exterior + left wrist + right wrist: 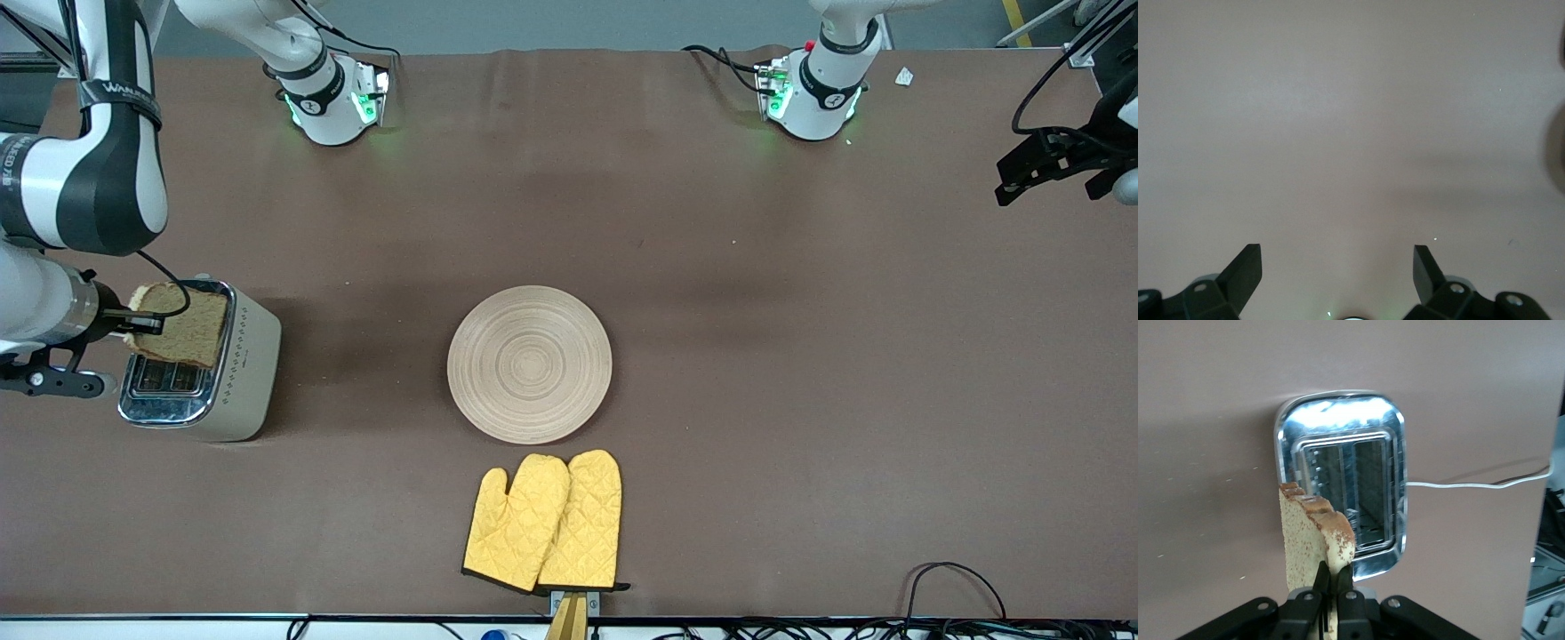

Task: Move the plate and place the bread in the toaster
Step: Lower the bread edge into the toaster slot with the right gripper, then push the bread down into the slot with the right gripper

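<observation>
The bread (182, 327), a brown speckled slice, is held on edge over the chrome top of the cream toaster (240, 378) at the right arm's end of the table. My right gripper (142, 325) is shut on the slice's edge. In the right wrist view the bread (1308, 540) hangs above the toaster (1338, 420), beside its open slots, pinched in the gripper (1336, 577). The pale wooden plate (529, 363) lies empty at the table's middle. My left gripper (1013, 182) waits open and empty over the left arm's end of the table, and the left wrist view (1338, 267) shows only bare table under it.
A pair of yellow oven mitts (547, 520) lies just nearer to the front camera than the plate. The toaster's white cord (1471, 485) runs off across the table. The brown table cover (800, 356) spreads between the plate and the left arm's end.
</observation>
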Robot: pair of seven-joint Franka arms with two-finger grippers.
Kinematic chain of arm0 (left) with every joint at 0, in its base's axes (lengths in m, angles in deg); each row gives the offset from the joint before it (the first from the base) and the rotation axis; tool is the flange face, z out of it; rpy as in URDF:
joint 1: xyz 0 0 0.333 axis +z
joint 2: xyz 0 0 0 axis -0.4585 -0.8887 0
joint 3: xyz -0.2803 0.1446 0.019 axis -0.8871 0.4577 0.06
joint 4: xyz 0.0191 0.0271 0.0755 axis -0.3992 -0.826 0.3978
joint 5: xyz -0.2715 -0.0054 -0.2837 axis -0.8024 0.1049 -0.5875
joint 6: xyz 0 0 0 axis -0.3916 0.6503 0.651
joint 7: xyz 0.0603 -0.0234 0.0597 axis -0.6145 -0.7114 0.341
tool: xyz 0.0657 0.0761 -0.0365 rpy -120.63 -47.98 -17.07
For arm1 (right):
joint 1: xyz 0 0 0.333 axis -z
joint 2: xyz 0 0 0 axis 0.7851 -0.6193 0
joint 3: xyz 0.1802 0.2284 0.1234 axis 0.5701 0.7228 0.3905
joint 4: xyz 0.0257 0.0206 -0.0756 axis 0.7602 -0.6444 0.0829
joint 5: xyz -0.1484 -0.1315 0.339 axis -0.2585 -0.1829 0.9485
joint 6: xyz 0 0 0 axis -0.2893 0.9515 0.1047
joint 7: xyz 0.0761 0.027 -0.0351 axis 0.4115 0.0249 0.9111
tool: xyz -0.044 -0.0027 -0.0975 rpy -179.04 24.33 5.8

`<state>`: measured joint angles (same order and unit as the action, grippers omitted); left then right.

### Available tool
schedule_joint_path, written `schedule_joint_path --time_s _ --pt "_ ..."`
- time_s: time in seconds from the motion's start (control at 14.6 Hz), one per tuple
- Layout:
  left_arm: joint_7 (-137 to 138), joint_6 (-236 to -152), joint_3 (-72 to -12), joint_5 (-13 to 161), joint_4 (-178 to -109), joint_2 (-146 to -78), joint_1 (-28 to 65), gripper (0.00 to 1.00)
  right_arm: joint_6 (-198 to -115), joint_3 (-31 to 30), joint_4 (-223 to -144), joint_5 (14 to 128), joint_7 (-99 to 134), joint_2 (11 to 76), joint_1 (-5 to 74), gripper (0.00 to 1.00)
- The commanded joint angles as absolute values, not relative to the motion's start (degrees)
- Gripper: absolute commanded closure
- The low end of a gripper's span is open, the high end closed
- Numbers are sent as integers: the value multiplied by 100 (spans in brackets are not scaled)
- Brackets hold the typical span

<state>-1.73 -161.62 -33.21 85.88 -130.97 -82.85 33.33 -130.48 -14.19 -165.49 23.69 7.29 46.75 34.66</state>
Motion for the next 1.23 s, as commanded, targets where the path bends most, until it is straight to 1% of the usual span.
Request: schedule_joint_path --time_s 0.0,0.55,1.17 --pt "-235 -16178 -3289 8494 -13102 -8234 3335 0 -13086 -1391 -16512 2068 765 4671 3582 100" --pt "-235 -16178 -3289 8494 -13102 -8225 3335 0 -13508 -1391 -16564 1988 1012 4548 3820 100" --pt "-235 -16178 -3280 8485 -13102 -8217 3335 0 -13517 -1356 -16582 1830 1047 4196 3706 99"
